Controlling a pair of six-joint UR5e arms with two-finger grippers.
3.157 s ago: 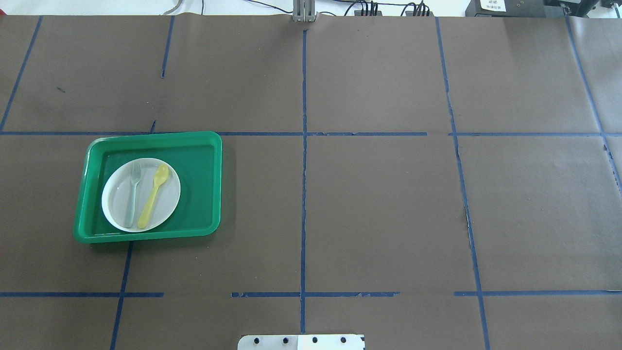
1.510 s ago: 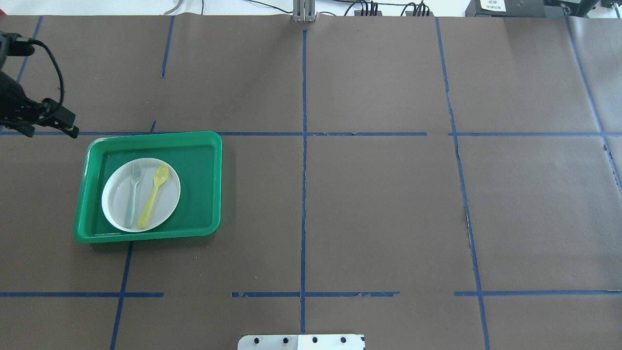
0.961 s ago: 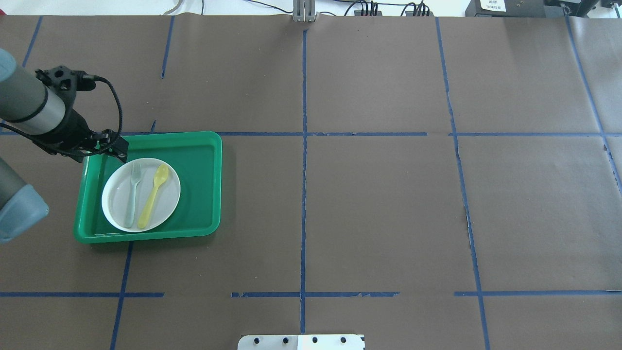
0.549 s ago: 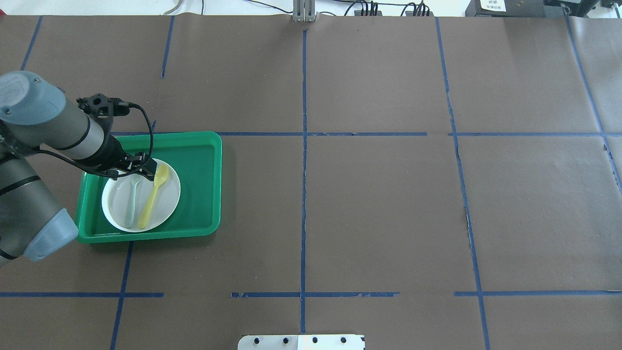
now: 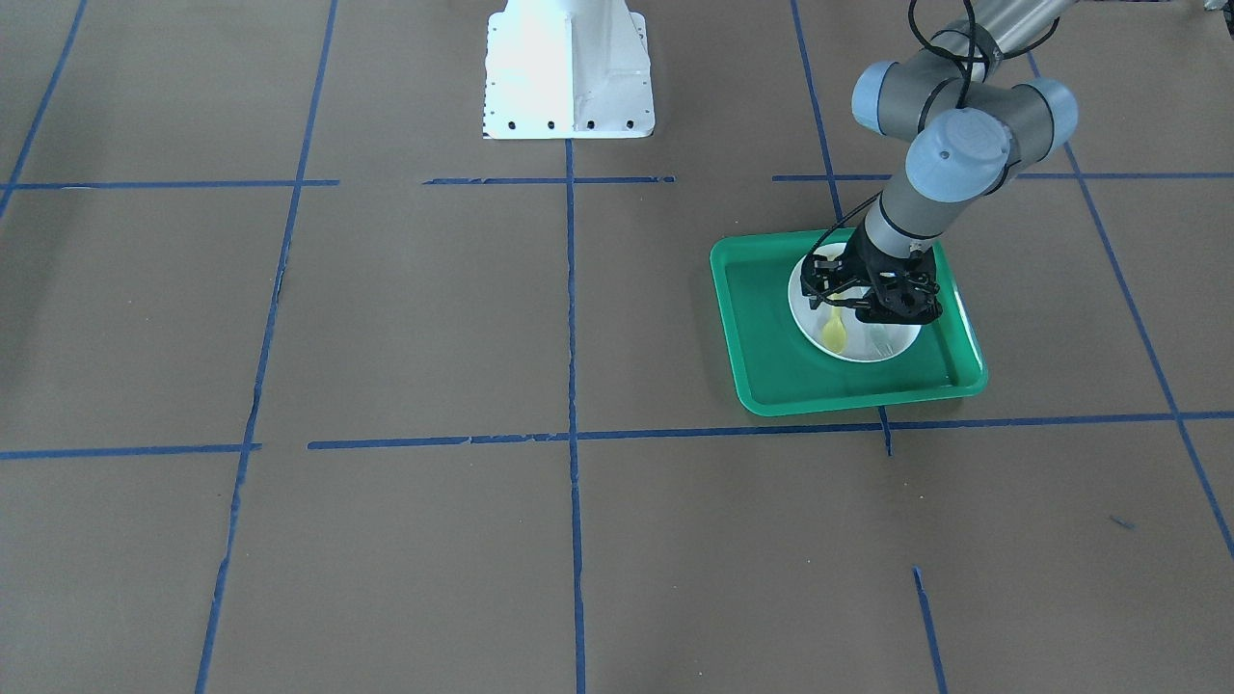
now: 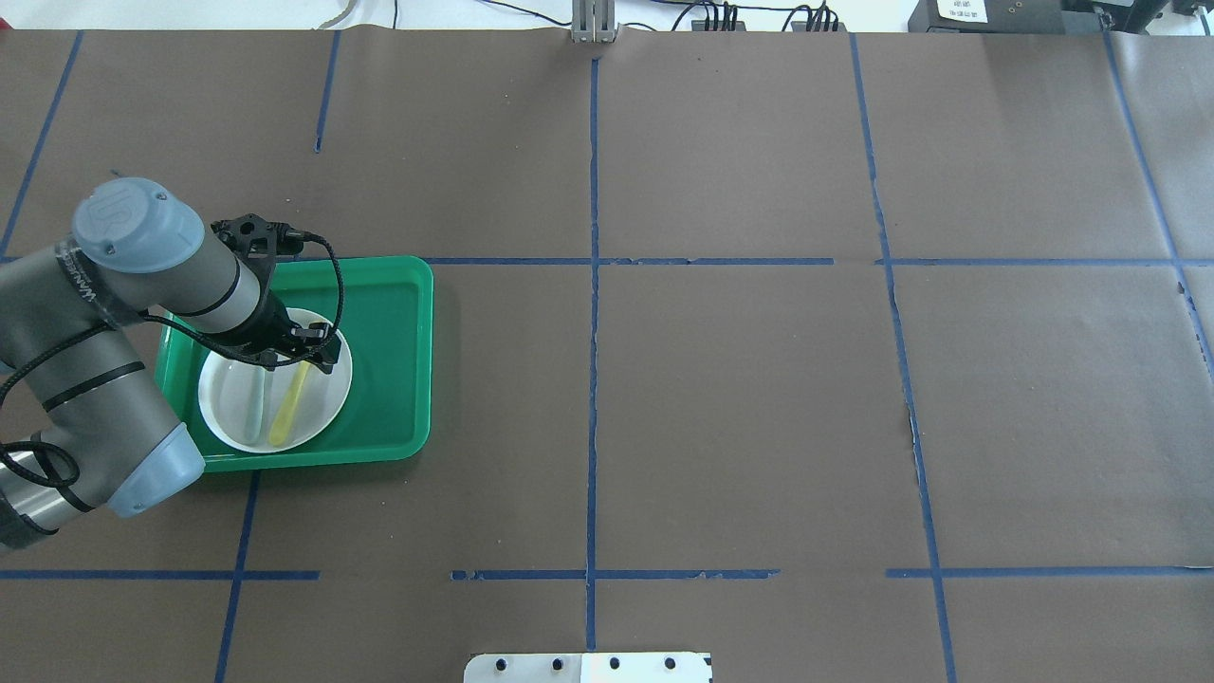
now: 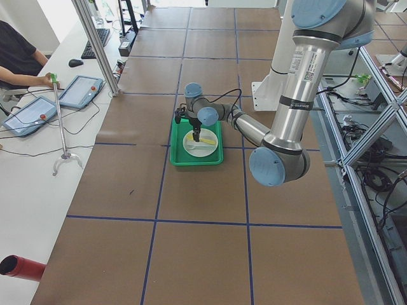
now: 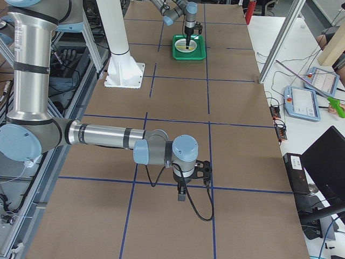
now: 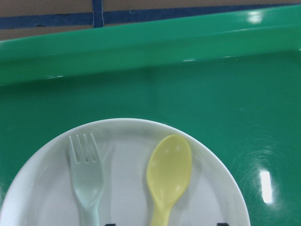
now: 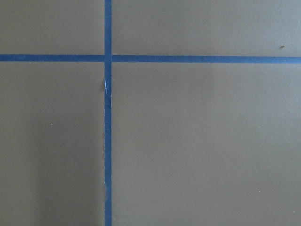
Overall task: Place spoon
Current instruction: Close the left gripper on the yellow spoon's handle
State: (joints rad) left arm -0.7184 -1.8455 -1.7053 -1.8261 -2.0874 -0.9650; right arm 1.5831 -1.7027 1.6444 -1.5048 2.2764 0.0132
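The yellow spoon [image 9: 169, 173] lies on a white plate [image 9: 42, 188] inside a green tray [image 9: 225, 99], its bowl toward the far rim. In the overhead view only its handle [image 6: 285, 414] shows below my left gripper [image 6: 305, 355]. The left gripper hangs low over the plate, open. Its two fingertips show at the bottom edge of the left wrist view, on either side of the spoon's handle. In the front-facing view the left gripper [image 5: 872, 306] stands just behind the spoon's bowl [image 5: 835, 333]. My right gripper [image 8: 181, 194] points down at bare table far from the tray, and I cannot tell whether it is open or shut.
A pale grey-green fork [image 9: 87, 181] lies on the plate beside the spoon, on its left in the wrist view. The tray's raised rim [image 6: 422, 360] surrounds the plate [image 6: 220, 417]. The robot's white base [image 5: 567, 67] stands at mid-table. Tablets [image 7: 81, 89] lie on the side desk.
My left arm has come in from the left edge and moved over the tray until its gripper stands above the spoon. The spoon, fork and plate have not moved.
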